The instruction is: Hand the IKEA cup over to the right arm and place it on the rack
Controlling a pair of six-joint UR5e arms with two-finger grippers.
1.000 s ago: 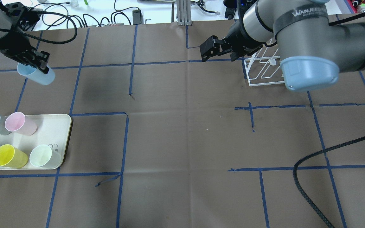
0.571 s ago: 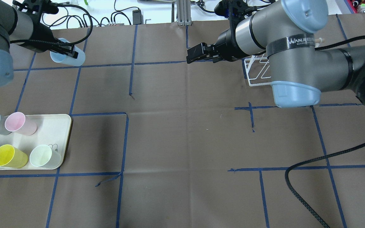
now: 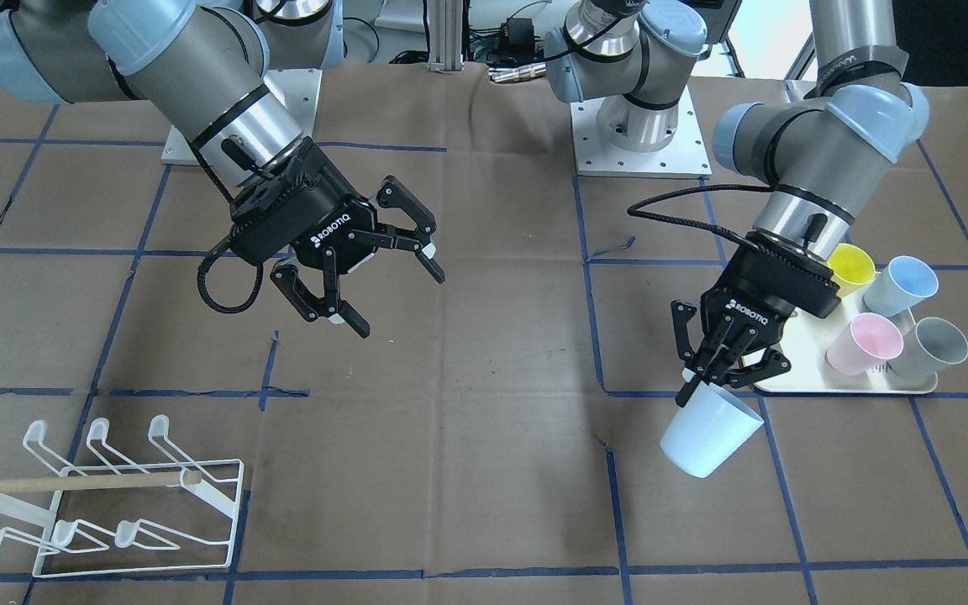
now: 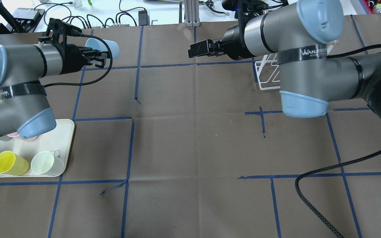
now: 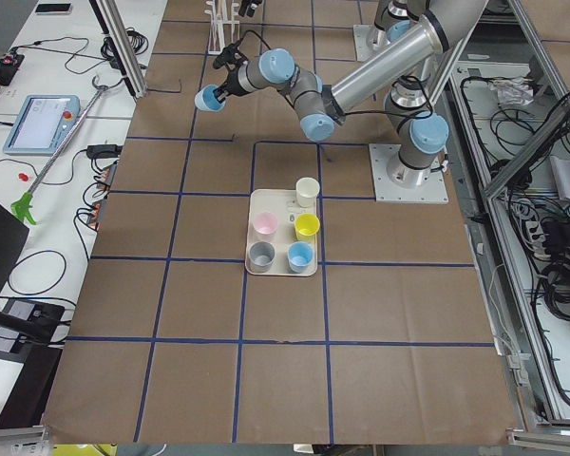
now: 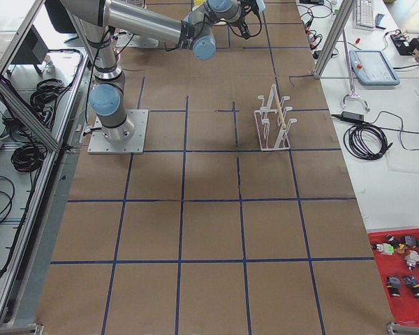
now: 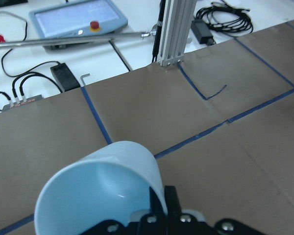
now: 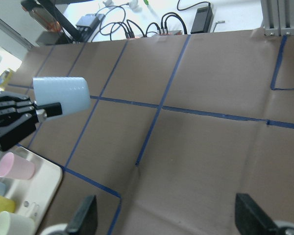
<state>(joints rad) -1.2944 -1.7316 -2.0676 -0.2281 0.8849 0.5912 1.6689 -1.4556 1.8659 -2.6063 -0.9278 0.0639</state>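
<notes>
The pale blue cup (image 3: pixel 711 443) hung tilted above the brown surface (image 3: pixel 484 470), pinched at its rim by the left hand (image 3: pixel 707 388), whose fingers were closed on the wall. It was well away from the white tray (image 3: pixel 837 385) of other cups (image 3: pixel 864 343). The right hand (image 3: pixel 400 302) stood spread wide and empty, well apart from the cup. The rack (image 3: pixel 72 483) sat on that hand's side.
</notes>
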